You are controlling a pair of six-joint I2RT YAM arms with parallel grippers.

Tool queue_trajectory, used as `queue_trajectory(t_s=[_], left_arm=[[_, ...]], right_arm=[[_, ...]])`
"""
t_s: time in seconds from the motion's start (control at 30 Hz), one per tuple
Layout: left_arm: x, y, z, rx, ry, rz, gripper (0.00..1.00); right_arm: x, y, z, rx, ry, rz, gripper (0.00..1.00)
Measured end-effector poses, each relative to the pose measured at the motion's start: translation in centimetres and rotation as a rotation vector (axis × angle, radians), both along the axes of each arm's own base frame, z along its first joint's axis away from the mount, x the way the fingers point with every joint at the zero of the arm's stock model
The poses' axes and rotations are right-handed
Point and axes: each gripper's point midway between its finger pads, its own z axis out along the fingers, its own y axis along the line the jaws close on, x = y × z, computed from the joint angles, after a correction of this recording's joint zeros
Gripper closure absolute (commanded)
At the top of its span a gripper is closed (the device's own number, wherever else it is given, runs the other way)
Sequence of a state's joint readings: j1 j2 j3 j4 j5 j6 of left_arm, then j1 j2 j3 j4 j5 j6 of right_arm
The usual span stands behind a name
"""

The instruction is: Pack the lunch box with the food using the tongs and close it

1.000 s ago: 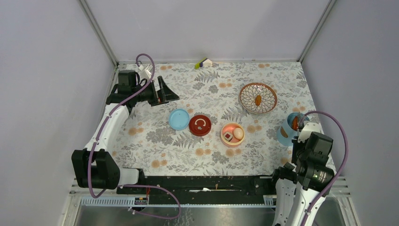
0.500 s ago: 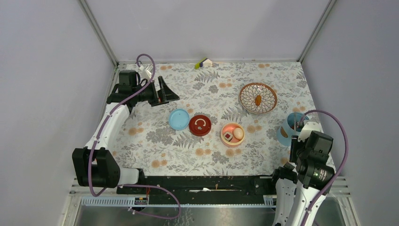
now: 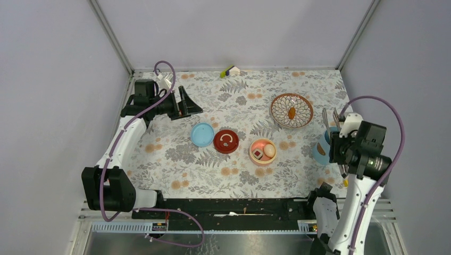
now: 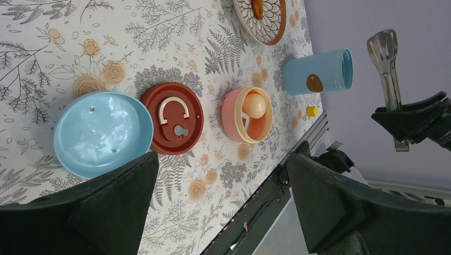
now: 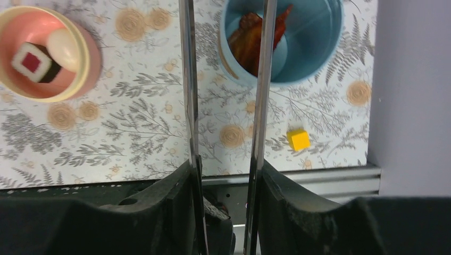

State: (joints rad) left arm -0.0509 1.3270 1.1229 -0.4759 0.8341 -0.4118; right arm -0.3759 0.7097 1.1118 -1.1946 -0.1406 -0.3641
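My right gripper is shut on the silvery tongs, whose two arms stand apart and hold nothing. They hang above the light-blue shell, which has dark red-brown chunks inside. The salmon-pink bowl holds a white egg-like piece and a dark, red-centred piece. An orange piece lies on the patterned dish. The light-blue disc lies flat at mid-table. My left gripper hovers open at the far left, holding nothing.
A dark red round lid with a white handle lies between the disc and the pink bowl. A small yellow cube sits near the table's front edge, by the shell. A small coloured object rests at the back wall.
The right arm has risen and drawn the tongs up out of the blue shell. The tongs' arms have spread wider, and the dark chunk stays in the shell. The left arm has not moved.
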Motion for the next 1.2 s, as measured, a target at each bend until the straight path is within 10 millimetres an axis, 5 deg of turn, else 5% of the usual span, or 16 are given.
queue_trajectory(t_s=[0.6,1.0,1.2], left_arm=[[0.1,0.1,-0.1,0.008,0.001,0.009,0.01],[0.5,0.3,-0.5,0.022,0.005,0.027,0.01],[0.6,0.5,-0.6,0.027,0.004,0.035,0.01]], right_arm=[[9.7,0.8,1.9,0.226,0.127,0.121,0.53],[13.4,2.8,-1.1,0.25,0.289,0.18,0.5],[14.9,4.2,-3.3,0.264,0.369,0.185,0.6]])
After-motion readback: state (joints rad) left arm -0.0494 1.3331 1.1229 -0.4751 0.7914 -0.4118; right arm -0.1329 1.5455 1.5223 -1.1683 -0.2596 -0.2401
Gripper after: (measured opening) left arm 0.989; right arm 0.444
